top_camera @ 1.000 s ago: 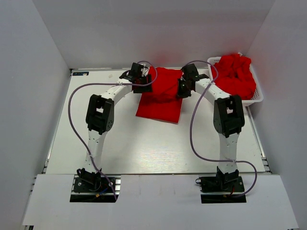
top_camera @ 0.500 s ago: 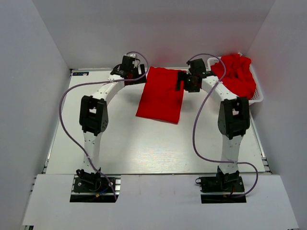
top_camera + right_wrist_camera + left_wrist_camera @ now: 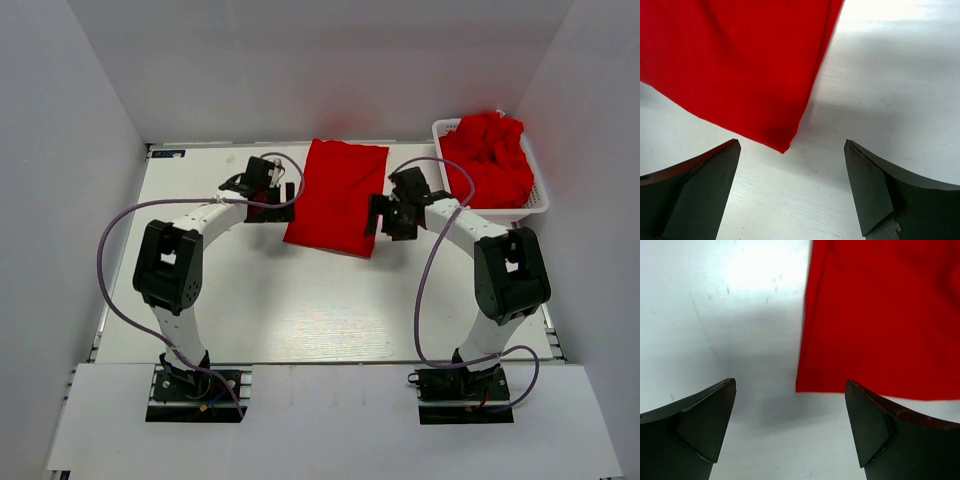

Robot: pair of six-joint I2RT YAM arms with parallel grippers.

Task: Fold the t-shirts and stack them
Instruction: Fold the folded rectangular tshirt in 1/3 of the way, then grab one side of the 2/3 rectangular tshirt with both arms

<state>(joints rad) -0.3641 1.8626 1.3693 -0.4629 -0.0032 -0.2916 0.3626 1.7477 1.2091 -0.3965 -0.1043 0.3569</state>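
I'm seeing the folded t-shirt (image 3: 337, 195) lying flat on the worktop (image 3: 250, 300). The left end effector (image 3: 285, 193) is hovering off its left edge and the right end effector (image 3: 378, 215) at its near-right corner, both gaping wide, gripping nothing. Risk: either one sweeping low could be snagging a hem and dragging the fold open. More t-shirts (image 3: 488, 155) are waiting in the basket (image 3: 530, 210) right of it.

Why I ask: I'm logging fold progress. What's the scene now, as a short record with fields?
Folded shirt: one red rectangle, flat on the table, centre back
Left gripper: open, empty, beside the shirt's left edge
Right gripper: open, empty, beside its right edge
Basket: back right, heaped with crumpled red shirts
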